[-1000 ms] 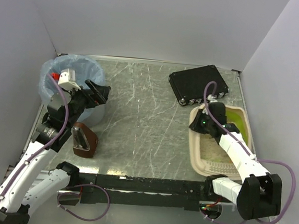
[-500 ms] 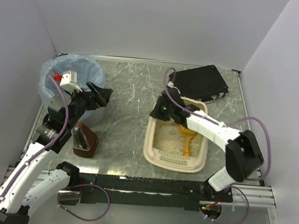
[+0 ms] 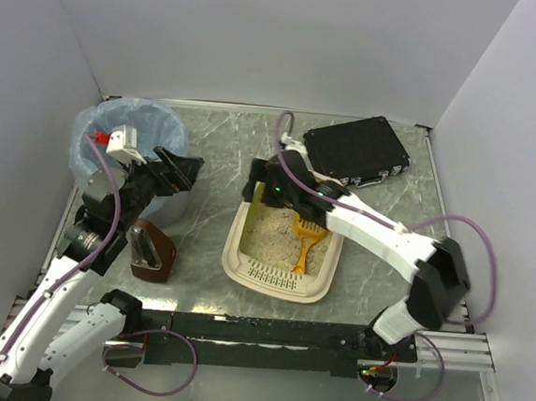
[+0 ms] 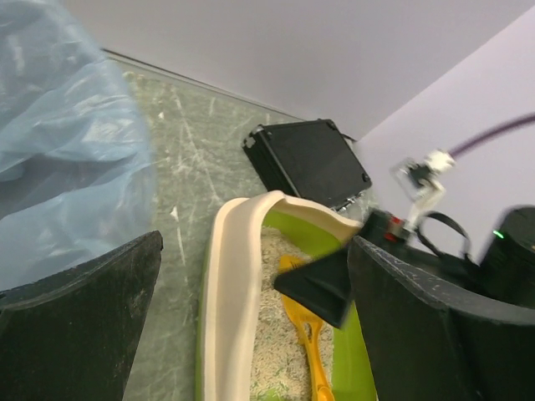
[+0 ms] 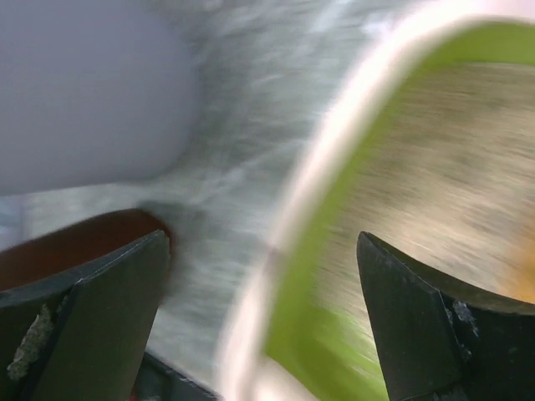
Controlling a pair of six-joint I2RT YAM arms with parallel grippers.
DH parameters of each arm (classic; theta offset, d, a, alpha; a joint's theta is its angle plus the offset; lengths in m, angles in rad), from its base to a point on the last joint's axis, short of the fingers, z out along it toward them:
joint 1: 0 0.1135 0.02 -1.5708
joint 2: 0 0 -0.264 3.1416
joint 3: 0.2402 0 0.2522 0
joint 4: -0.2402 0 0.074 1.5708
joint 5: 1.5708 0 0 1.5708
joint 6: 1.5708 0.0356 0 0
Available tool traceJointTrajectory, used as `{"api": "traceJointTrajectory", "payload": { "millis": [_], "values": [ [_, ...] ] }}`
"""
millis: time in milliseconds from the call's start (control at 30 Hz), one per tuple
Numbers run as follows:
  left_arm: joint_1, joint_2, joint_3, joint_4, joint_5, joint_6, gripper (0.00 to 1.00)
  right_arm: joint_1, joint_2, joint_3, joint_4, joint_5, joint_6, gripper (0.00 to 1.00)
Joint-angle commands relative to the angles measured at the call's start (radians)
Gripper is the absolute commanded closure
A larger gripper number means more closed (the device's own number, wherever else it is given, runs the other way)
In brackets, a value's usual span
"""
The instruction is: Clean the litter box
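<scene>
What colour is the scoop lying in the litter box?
Orange; the slotted plastic scoop in the beige litter box shows best in the top external view.

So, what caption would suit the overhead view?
Right gripper open at the far rim of the litter box; orange scoop lies inside.

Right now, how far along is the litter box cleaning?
Done: litter box sits mid-table, orange scoop lying in its litter. In hand: nothing; right gripper open at the box's far-left corner, left gripper open beside the blue-bagged bin. Left: scooping and dumping.
</scene>
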Motion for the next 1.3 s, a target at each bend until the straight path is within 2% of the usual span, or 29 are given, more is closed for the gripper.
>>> {"api": "traceJointTrajectory", "payload": {
  "millis": [0, 100, 200, 300, 400, 500, 667, 900, 1133, 1267],
  "values": [
    [-0.003, 0.068, 0.028, 0.138, 0.112, 0.010, 0.03, -0.008, -0.177, -0.097, -0.252, 0.181, -0.101, 0.00],
    [-0.005, 0.157, 0.112, 0.134, 0.158, 0.030, 0.03, -0.008, -0.211, -0.135, -0.403, 0.190, -0.061, 0.00],
    [-0.006, 0.225, 0.157, 0.134, 0.231, 0.046, 0.03, -0.008, -0.240, -0.204, -0.426, 0.175, 0.009, 0.01],
    [-0.011, 0.246, 0.139, 0.200, 0.285, 0.040, 0.03, -0.010, -0.228, -0.251, -0.399, 0.150, 0.051, 0.03],
    [-0.019, 0.252, 0.120, 0.215, 0.299, 0.044, 0.03, -0.011, -0.171, -0.240, -0.458, 0.173, 0.135, 0.05],
    [-0.026, 0.245, 0.091, 0.240, 0.296, 0.046, 0.03, -0.017, -0.146, -0.254, -0.469, 0.202, 0.164, 0.12],
    [-0.034, 0.246, 0.090, 0.223, 0.276, 0.058, 0.03, -0.065, -0.116, -0.298, -0.397, 0.158, 0.158, 0.25],
    [-0.043, 0.249, 0.087, 0.221, 0.265, 0.050, 0.03, -0.145, -0.076, -0.329, -0.339, 0.106, 0.082, 0.32],
    [-0.051, 0.257, 0.077, 0.232, 0.255, 0.037, 0.03, -0.180, -0.054, -0.352, -0.291, 0.057, 0.013, 0.33],
    [-0.055, 0.266, 0.079, 0.229, 0.245, 0.029, 0.03, -0.188, -0.027, -0.353, -0.271, 0.035, 0.006, 0.43]
  ]
}}
